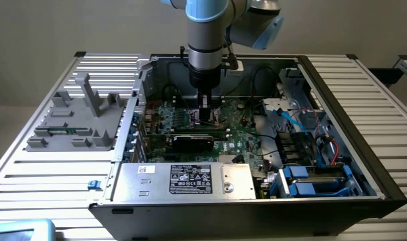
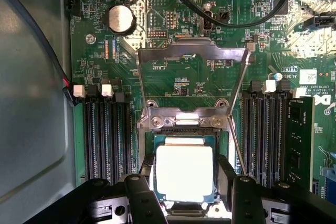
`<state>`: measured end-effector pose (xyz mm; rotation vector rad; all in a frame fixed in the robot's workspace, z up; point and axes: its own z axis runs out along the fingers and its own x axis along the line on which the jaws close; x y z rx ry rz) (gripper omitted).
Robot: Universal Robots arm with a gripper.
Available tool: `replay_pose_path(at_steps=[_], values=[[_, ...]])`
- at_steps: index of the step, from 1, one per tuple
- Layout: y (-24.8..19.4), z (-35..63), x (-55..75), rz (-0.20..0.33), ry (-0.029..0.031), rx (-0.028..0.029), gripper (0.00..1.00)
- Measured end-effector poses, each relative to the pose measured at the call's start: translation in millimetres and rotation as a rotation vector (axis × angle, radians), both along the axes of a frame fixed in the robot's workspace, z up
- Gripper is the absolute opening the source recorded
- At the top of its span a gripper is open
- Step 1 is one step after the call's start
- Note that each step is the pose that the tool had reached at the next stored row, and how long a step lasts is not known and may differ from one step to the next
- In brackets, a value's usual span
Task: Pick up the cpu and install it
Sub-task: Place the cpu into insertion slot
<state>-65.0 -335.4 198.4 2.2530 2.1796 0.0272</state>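
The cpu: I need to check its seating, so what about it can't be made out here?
Markings on the cpu: wrist view, glare washes out its top.
Parts of its sides: wrist view, behind the pincer.
Whether it rests in the socket or above it: wrist view looks straight down; exterior view, the arm blocks it.

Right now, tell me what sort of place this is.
Probably a robotics PC-assembly bench: open desktop computer case on a slatted metal table, grey fixture beside it, robot arm reaching inside.
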Motion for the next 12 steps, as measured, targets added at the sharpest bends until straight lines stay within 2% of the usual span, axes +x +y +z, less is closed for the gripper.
replay_pose_path(at_steps=[12], values=[[-0.6, -0.1, 0.5, -0.005, 0.0003, 0.0001, 0.55]])
